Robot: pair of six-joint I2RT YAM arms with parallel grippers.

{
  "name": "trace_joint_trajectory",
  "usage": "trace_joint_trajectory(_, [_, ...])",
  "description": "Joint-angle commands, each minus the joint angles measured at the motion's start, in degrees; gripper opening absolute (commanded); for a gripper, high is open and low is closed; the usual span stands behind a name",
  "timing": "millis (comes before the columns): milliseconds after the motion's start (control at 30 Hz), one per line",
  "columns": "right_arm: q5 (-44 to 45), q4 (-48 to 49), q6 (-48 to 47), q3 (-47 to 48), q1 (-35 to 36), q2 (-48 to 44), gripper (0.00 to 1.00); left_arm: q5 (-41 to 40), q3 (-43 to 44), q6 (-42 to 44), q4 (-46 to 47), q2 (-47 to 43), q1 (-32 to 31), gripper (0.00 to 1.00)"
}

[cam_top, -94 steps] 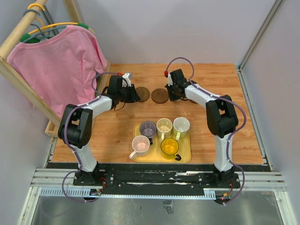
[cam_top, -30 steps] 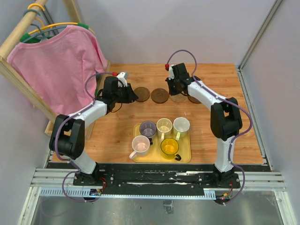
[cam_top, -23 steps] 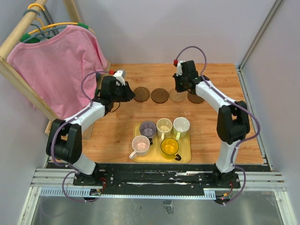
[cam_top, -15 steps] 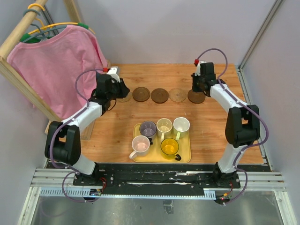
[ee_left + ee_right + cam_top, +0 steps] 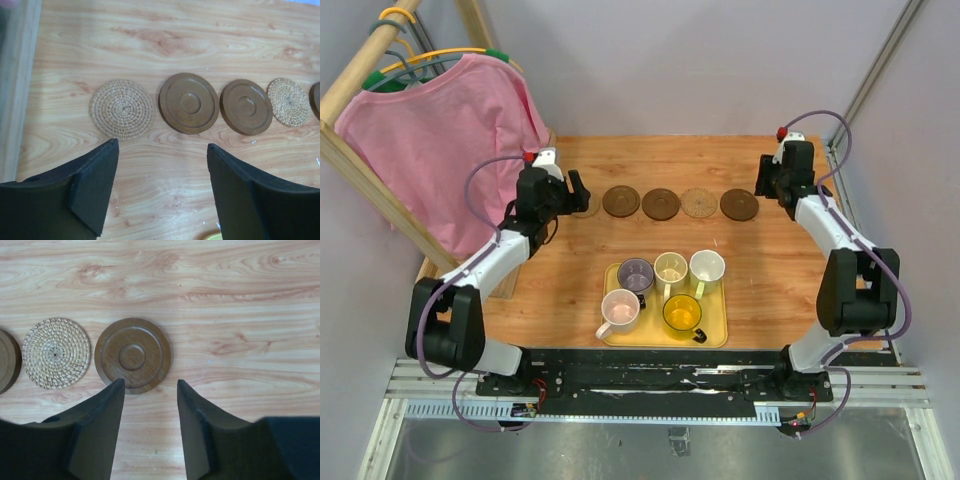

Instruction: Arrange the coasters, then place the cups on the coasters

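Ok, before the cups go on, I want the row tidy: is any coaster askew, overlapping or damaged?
Nothing stands out. The five coasters lie flat in one even row, none overlapping or visibly damaged. The cups stand upright on the yellow tray, nothing spilled.

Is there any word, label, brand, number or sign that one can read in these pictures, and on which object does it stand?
No readable text in any view.
The coasters, the cups, the yellow tray and the pink shirt carry no writing.
If there is any marking on the base rail, it is too small to read.
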Motion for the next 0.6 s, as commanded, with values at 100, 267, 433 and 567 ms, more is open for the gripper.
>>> trace_joint_trajectory(100, [-0.4, 1.7, 3.0, -6.8, -0.8, -10.7, 0.80, -3.3, -3.6, 0.8, -2.3, -11.2, 0.2, 0.92])
trace_joint_trajectory(267, [-3.5, -1.8, 4.7, -10.1, -0.8, -17.6, 0.90, -2.5, -5.4, 0.7, -6.8, -18.2, 0.2, 0.98])
trace_joint_trajectory(433, [-6.1, -4.8, 5.8, -12.8, -0.8, -23.8, 0.95, -0.5, -8.3, -1.0, -9.6, -24.4, 0.3, 0.98])
trace_joint_trajectory(567, [-9.3, -6.2, 6.3, -14.5, -0.8, -28.8, 0.99, 2.4, -11.0, -2.5, -10.2, -28.3, 0.2, 0.98])
